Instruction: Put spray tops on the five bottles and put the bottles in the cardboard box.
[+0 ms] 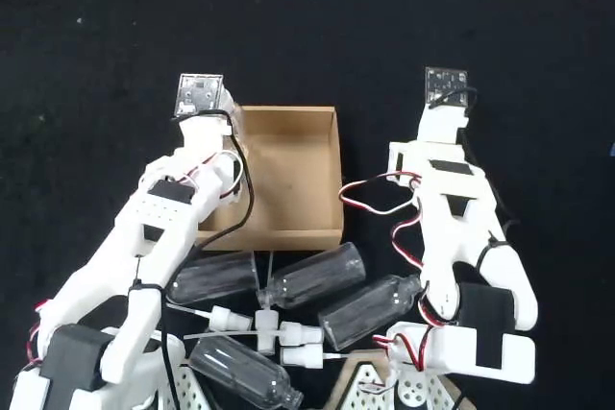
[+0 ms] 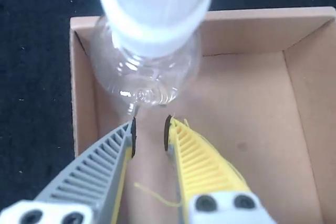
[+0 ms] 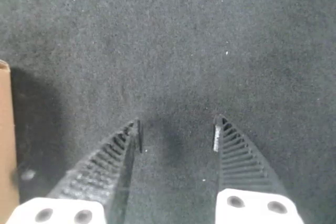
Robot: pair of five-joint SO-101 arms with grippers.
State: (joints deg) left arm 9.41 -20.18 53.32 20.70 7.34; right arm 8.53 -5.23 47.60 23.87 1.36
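Clear round plastic bottle (image 2: 152, 72), white-capped end toward the wrist camera, sits in a corner of the mid-frame cardboard box (image 1: 288, 141). Left pincer (image 2: 149, 129) barely parted, empty; right pincer (image 3: 177, 129) gaping, empty.

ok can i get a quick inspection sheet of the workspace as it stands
surface: black cloth-covered table
job's things: open brown cardboard box holds one clear plastic bottle with white spray top in a corner; four more clear plastic bottles lie without tops by the arms' bases, among loose white spray tops
clutter: nothing seen
end effectors: left end effector slightly open above the box, near that bottle; right end effector open over bare cloth beside the box
cables: black cable on left arm; red, white and black wires loop off right arm
surroundings: dark equipment, cables and a white object beyond the table's far edge
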